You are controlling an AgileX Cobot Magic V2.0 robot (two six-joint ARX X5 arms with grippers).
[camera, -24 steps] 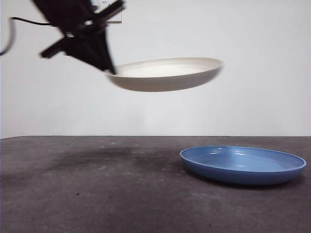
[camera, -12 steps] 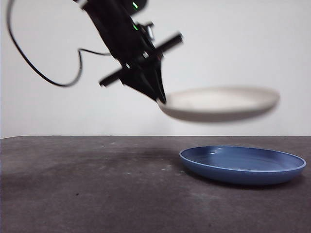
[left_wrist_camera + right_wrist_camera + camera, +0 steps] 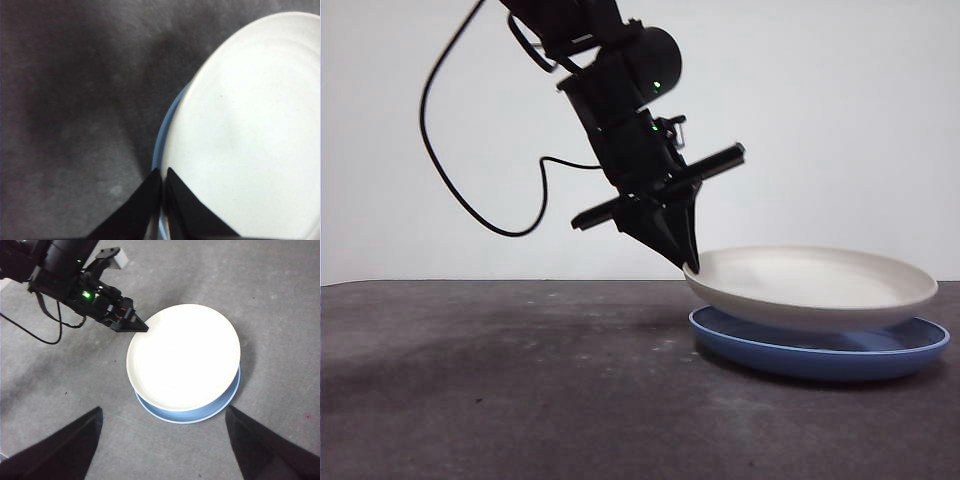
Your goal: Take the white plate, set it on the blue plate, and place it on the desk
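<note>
1. the left gripper [image 3: 691,262] is reaching down from the upper left of the front view, its two black jaws pressed together on the near-left rim of the white plate [image 3: 810,287], pinching that rim between them.
2. in the left wrist view the same gripper [image 3: 163,175] is showing its jaws almost closed, with only the thin plate edge between them.
3. the white plate is sitting over the blue plate [image 3: 820,352], slightly tilted, its gripped side higher; whether the far side is touching the blue plate cannot be told.
4. the white plate is lying a little off-centre, leaving a crescent of the blue plate [image 3: 190,415] showing along one side in the right wrist view.
5. the blue plate is resting flat on the desk [image 3: 500,390], toward the right of the front view.
6. the right gripper [image 3: 165,440] is hanging well above the plates, jaws spread wide and holding nothing.
7. a green light is glowing on the left arm [image 3: 65,275]; no brand, label or readable writing is showing anywhere.
</note>
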